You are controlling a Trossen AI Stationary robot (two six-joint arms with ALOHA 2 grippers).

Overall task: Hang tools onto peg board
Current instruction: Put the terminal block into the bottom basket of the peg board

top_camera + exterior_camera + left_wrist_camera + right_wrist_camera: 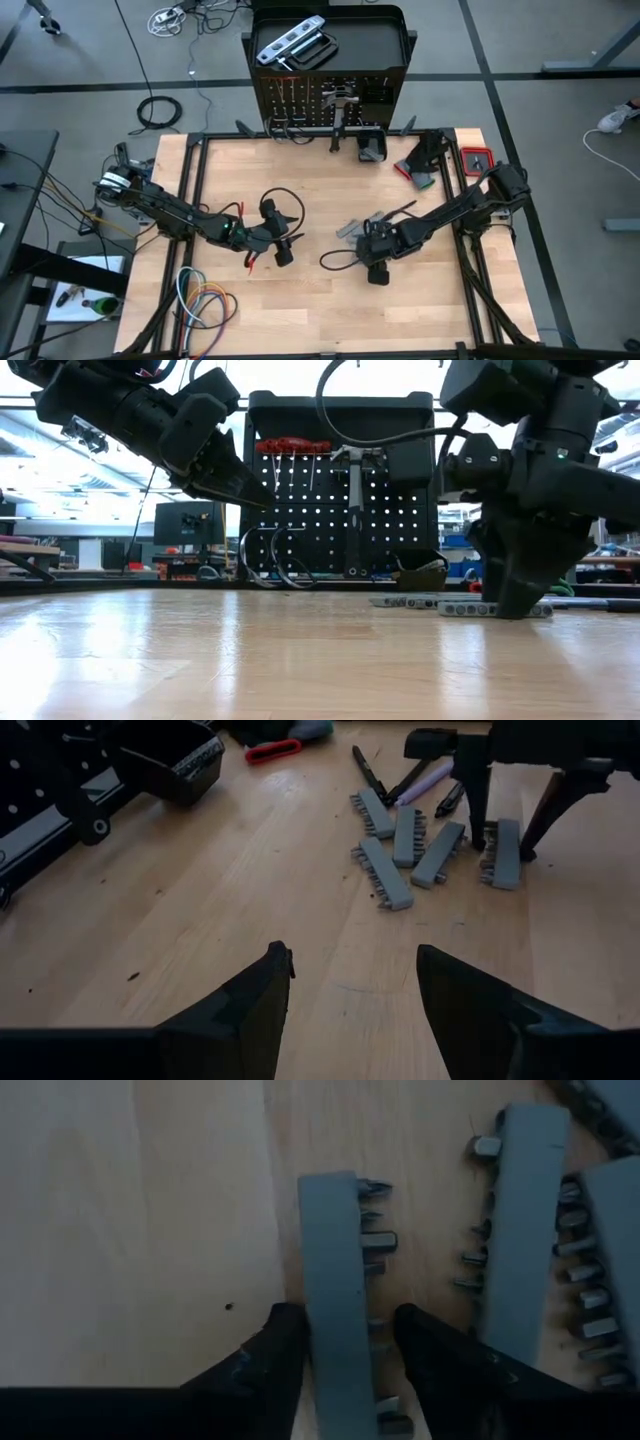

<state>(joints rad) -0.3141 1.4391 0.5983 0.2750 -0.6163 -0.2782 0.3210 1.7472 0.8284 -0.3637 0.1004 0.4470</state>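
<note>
The black peg board [330, 100] stands upright at the table's far edge, with red-handled screwdrivers [292, 445] and a hammer [355, 510] hanging on it. A silver level [290, 42] lies in its top tray. Several grey bit-holder strips [385, 875] lie flat on the table right of centre. My right gripper [345, 1350] points steeply down, open, its fingers standing along both long sides of one strip [503, 855]. My left gripper [350, 990] hangs open above the table's middle [280, 245], with nothing between its fingers. My right gripper straddles the grey strip's near end [335, 1330] from above, one finger [275, 1355] along its plain long side and the other by the bit tips. The fingers stand on either side of the strip. The strip lies flat on the table; whether the fingers touch it I cannot tell.
More grey strips [530, 1230] lie close beside the straddled one. Dark thin tools and a pen [405, 780] lie beyond them. A black bin [372, 148] and a red item [477, 160] sit near the far edge; coiled coloured cables [205, 305] lie at the near left.
</note>
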